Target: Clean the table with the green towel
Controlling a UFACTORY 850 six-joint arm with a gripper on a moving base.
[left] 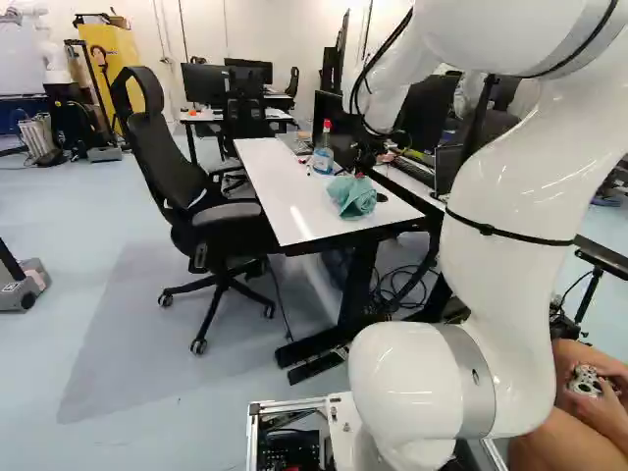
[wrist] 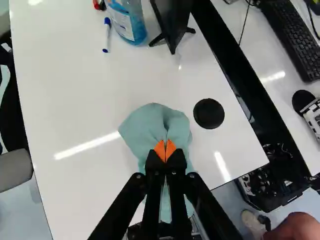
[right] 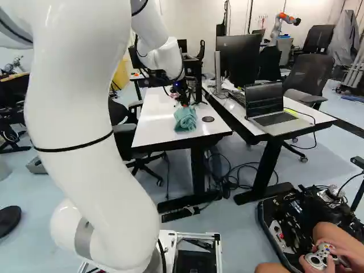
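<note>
And the gripper (wrist: 165,146) is right down on the green towel (wrist: 142,127), its two fingers drawn together with a pinch of cloth caught between the orange tips, so by the look of it, it has a grip. The towel lies bunched on the white table (wrist: 70,100), near the corner closest to the robot: just right of centre in the upper half of the left base view, and close to the middle of the right base view, a touch above halfway. The round black cap (wrist: 209,113) sits just beside it. Farther along the table stand the blue bottle (wrist: 127,22), a marker (wrist: 106,35) next to it, and a small black stand (wrist: 172,20). So this looks like the grasping step, right on the edge of wiping. What's wanted next, I'd judge, is a light press and a level sweep over the bare white surface, towel kept flat to it, swinging wide of that bottle and stand. Too much lift and the cloth loses the table; too much push and those folds could slip free!
</note>
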